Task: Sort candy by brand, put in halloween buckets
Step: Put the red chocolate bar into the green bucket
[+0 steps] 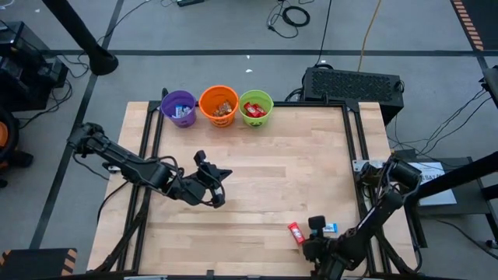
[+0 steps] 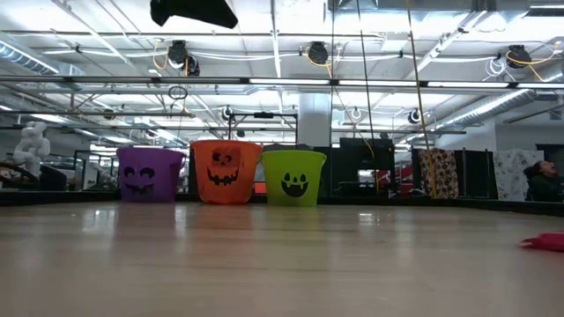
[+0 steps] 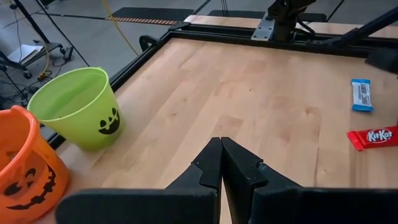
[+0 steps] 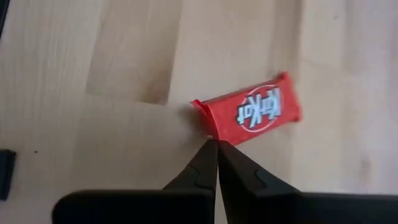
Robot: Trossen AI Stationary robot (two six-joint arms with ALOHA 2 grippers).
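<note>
My right tool sits low at the near right of the pale wooden desk, its two dark fingers pressed together tip to tip. The tips meet right at the edge of a shiny red KitKat bar lying flat on the wood; whether they have pinched the wrapper's corner or merely touch it, I cannot tell. Just beside that red bar lies a small blue wrapped candy bar, also flat on the desk.

My left tool hangs over the desk's left-centre, fingers fully closed with nothing between them.

Along the far edge stand three small round plastic pails in a row, each upright with a dark face print: the purple pail, the orange pail just beside it, and the lime green pail next along. From above, wrapped candy shows inside all three, blue in the purple one, brownish in the orange, red in the green.
</note>
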